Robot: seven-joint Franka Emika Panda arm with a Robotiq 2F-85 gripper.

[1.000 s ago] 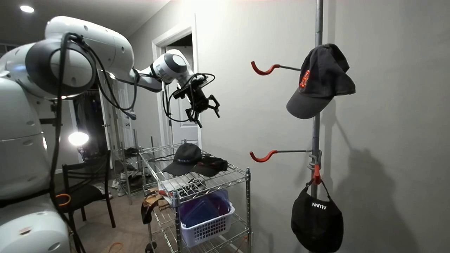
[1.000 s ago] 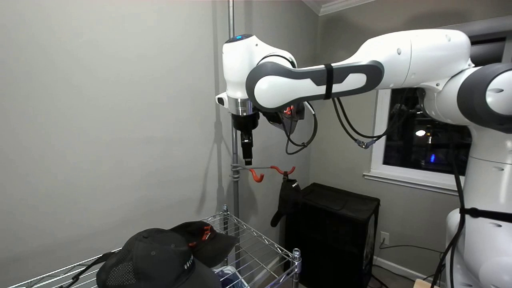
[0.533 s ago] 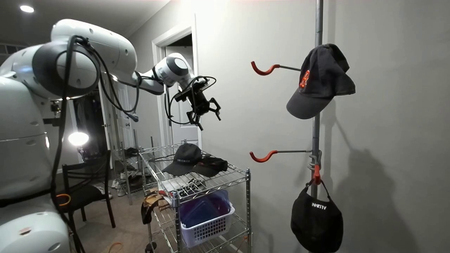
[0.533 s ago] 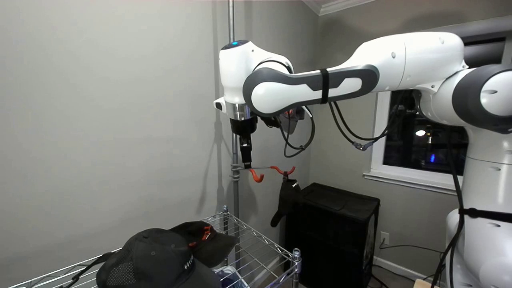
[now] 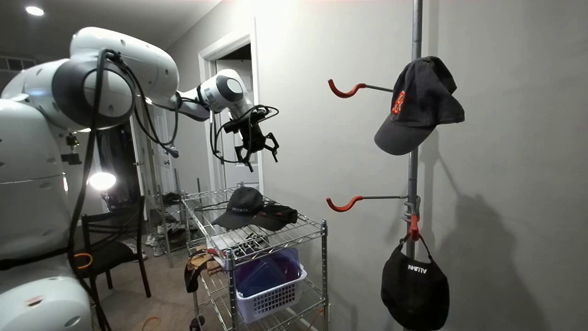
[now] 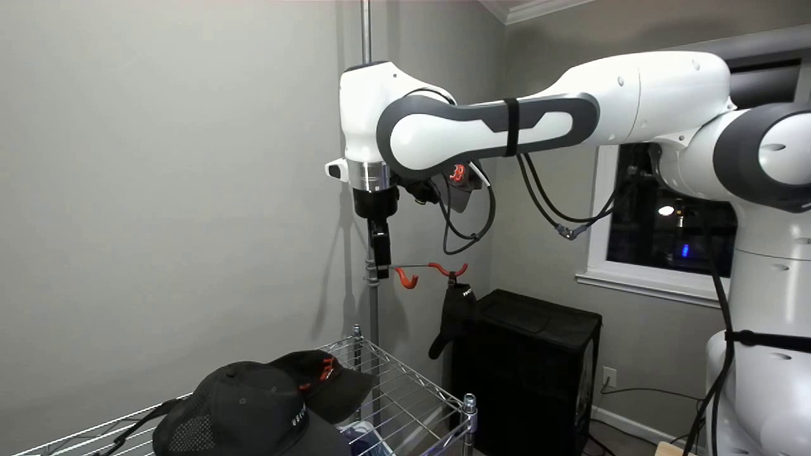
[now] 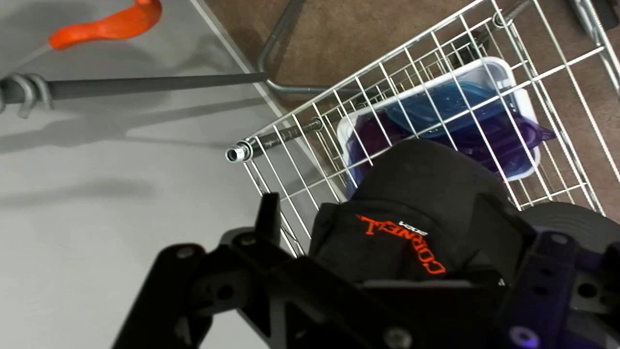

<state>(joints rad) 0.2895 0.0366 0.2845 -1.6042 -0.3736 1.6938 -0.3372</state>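
Now your gripper (image 5: 263, 165) is hovering — fingers (image 7: 268, 213) parted, holding nothing.
Below, the Cornell cap (image 7: 416, 208) is lying on the rack (image 6: 470, 408), well apart from your fingertips but showing between them in the wrist view; its brim is pointing roughly across the line joining them. A second cap (image 5: 244, 202) is sitting just beside it — whether they're touching isn't showing clearly. Toward the upper left of the wrist view, a hook (image 7: 109, 28) is jutting from the pole (image 7: 155, 84).
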